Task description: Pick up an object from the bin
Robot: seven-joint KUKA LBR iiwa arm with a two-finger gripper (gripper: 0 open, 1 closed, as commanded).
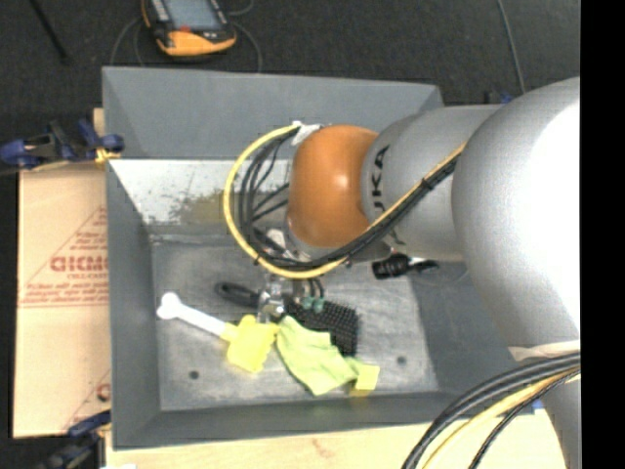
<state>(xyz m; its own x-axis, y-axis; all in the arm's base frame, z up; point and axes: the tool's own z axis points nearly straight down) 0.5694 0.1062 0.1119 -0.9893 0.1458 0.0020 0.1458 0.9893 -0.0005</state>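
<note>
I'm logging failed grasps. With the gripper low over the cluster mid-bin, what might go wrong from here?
The gripper is low where the white-handled yellow tool, the yellow-green cloth and the black bristled brush crowd together, so it may catch two things or nudge a neighbour away. The limp cloth lies against the tool's yellow head; lifting one might drag the other, which could then drop.

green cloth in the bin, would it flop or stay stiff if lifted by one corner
Probably floppy: the cloth lies crumpled in soft folds. Likely light for its size, so it should lift easily. It seems to touch the black brush and a small yellow block, so it might drag them along.
</note>
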